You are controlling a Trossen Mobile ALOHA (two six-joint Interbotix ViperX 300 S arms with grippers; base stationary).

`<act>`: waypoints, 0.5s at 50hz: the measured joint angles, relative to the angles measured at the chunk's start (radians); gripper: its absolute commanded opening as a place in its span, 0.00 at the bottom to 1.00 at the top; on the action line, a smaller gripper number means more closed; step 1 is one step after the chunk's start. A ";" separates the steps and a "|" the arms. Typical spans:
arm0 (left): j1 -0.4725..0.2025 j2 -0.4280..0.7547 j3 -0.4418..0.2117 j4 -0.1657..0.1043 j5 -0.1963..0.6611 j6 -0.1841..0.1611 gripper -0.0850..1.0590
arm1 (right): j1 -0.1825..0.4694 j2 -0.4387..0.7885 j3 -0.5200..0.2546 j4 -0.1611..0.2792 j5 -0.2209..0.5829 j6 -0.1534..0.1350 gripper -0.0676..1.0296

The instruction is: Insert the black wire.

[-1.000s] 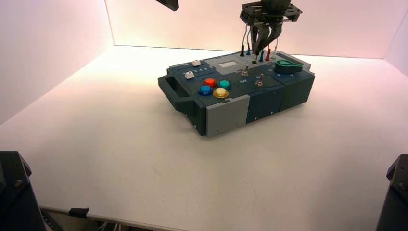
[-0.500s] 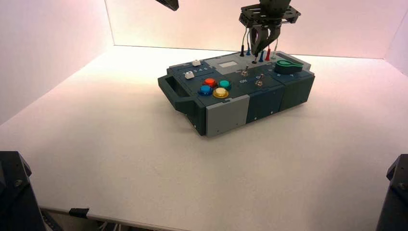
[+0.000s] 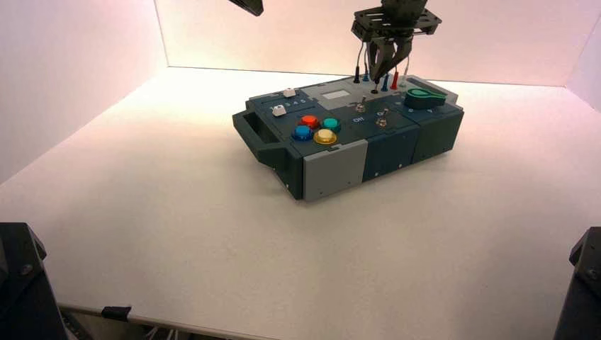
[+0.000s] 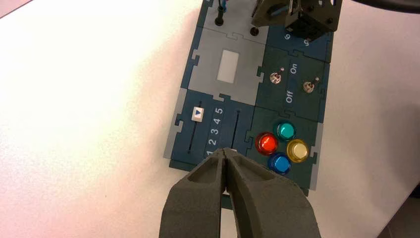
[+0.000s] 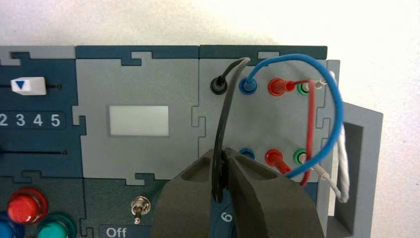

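The black wire (image 5: 221,126) has one black plug seated in the far black socket (image 5: 218,85). Its lead arches over to my right gripper (image 5: 223,154). That gripper is shut on the wire's other black plug (image 5: 217,184) and holds it just above the near row of sockets. In the high view the right gripper (image 3: 383,71) hangs over the box's far socket panel, above an empty black socket (image 3: 374,91). The seated plug (image 3: 356,75) stands to its left. My left gripper (image 4: 227,151) is shut and empty, parked high over the sliders, and shows at the top edge of the high view (image 3: 248,6).
The dark blue and grey box (image 3: 333,166) stands turned on the white table. A blue lead (image 5: 333,99), a red lead (image 5: 311,124) and a white lead (image 5: 341,168) are plugged in beside the black one. Two toggle switches (image 4: 275,77), coloured buttons (image 4: 267,143) and a green knob (image 3: 424,98) are nearby.
My right gripper has moved slightly with the black plug in it and stays over the socket panel. The left arm has not moved.
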 measured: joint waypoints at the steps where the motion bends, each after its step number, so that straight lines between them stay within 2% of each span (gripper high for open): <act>1: 0.002 0.000 0.000 0.000 0.000 0.000 0.05 | 0.002 0.000 0.002 0.000 0.000 0.000 0.04; 25: 0.002 0.000 0.000 0.000 0.000 0.000 0.05 | 0.003 0.018 0.000 0.000 -0.011 0.002 0.04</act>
